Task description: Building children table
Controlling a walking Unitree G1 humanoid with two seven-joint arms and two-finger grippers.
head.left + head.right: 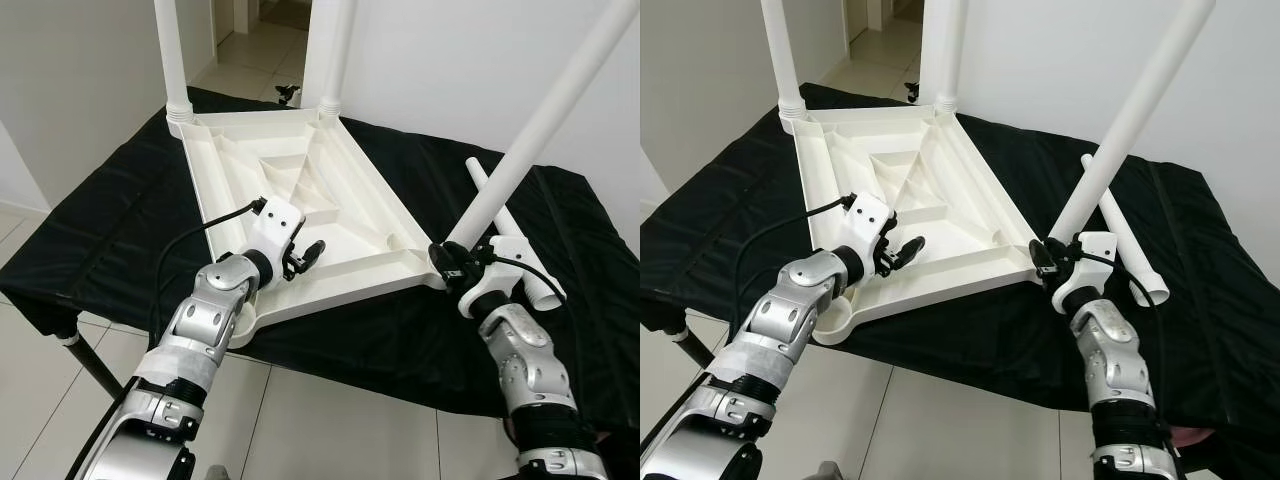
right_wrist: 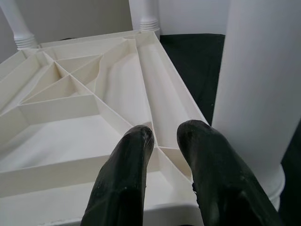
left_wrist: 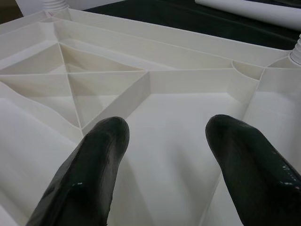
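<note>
Your white kids' table [image 1: 300, 200] is lying upside down on the black cloth [image 1: 120, 230], three legs sticking up. Your left gripper [image 1: 305, 258] is hovering over its ribs, fingers [image 3: 94, 155] wide apart. Your right gripper [image 1: 443, 258] is sitting beside the near leg [image 1: 540, 130], fingers narrow, holding nothing. A spare leg [image 1: 1125, 240] is lying on the cloth.

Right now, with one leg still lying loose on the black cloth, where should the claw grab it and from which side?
Probably mid-shaft on the loose leg, from above with the right claw, nearest it. It lies flat on the black cloth, a smooth round tube, so fingers can straddle it crosswise.
</note>
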